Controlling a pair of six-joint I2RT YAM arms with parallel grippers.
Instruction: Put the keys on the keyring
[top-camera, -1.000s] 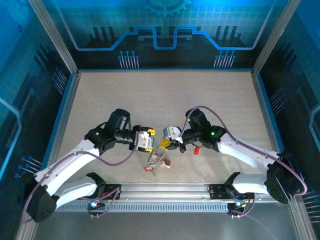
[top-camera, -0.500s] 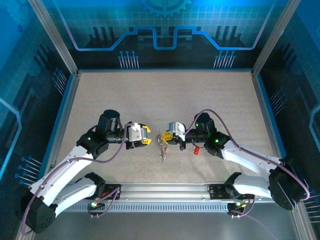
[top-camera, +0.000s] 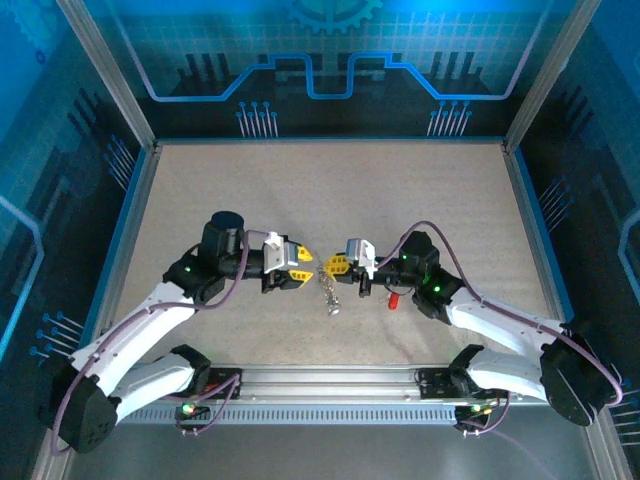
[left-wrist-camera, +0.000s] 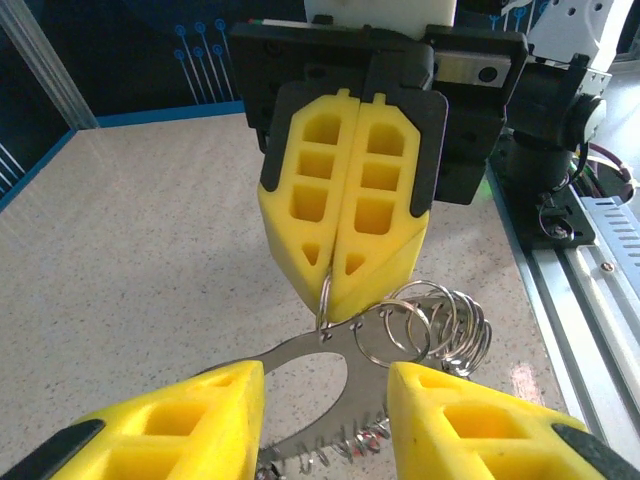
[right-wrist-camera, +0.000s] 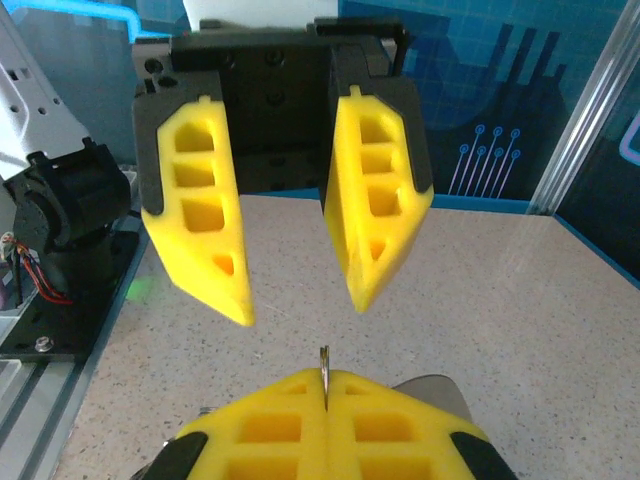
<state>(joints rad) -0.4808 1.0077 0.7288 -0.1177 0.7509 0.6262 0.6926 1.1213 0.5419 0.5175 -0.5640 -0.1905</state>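
Right claw: the right gripper, with yellow ribbed fingers pressed flat together, pinches the keyring at its tips.
Keyring: a thin grey metal ring, seen edge-on, hangs from the right fingertips, between the two grippers.
Hanging load: a flat silvery metal plate with an oval cut-out and a cluster of small silvery wire rings dangle below the keyring. Whether the lowest part touches the table cannot be told.
Left claw: the left gripper faces the right one tip to tip, its yellow fingers held moderately apart. The plate hangs in the gap between them, and contact cannot be told.
Loose key: a small red-headed key lies on the table just beside the right arm's wrist, apart from the hanging load.
Surface: speckled beige table top.
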